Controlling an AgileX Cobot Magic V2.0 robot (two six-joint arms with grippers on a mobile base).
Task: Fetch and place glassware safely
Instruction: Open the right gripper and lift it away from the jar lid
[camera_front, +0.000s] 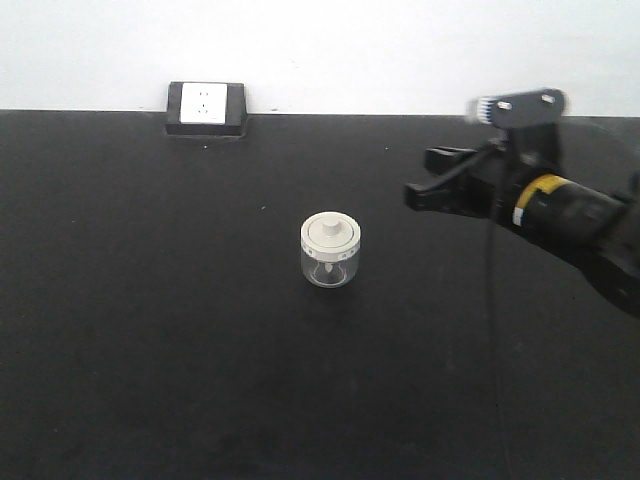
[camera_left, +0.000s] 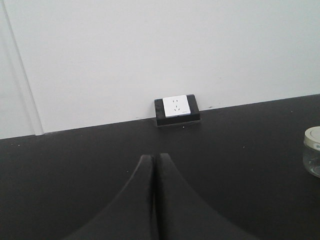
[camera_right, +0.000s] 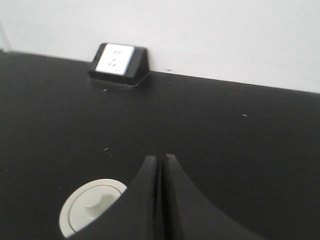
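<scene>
Glass jar: I see the glass jar (camera_front: 330, 250) standing upright near the middle of the black table (camera_front: 150, 330), nothing touching it.
Lid: the cream-white lid (camera_front: 330, 232) sits on the jar, its raised knob pointing up.
Right gripper: my right gripper (camera_front: 425, 180) hangs above the table to the right of the jar and a little farther back, its tips pointing left toward the jar.
Right jaws: in the right wrist view the two black fingers (camera_right: 142, 200) press together with only a thin seam between them, so I read them as closed, holding nothing.
Jar relative to right jaws: apart from the tips; in the right wrist view the lid (camera_right: 90, 207) shows at the lower left, just beside the left finger and partly hidden by it, not between the fingers.
Left gripper: only in its own wrist view, where the left gripper (camera_left: 153, 160) has its fingers pressed together, closed and empty.
Jar relative to left jaws: the jar (camera_left: 312, 150) is cut off by the right edge of that view, well apart from the tips.
Socket box: a black box with a white socket plate (camera_front: 205, 107) sits at the back edge of the table, left of the middle, against the white wall (camera_front: 400, 50).
</scene>
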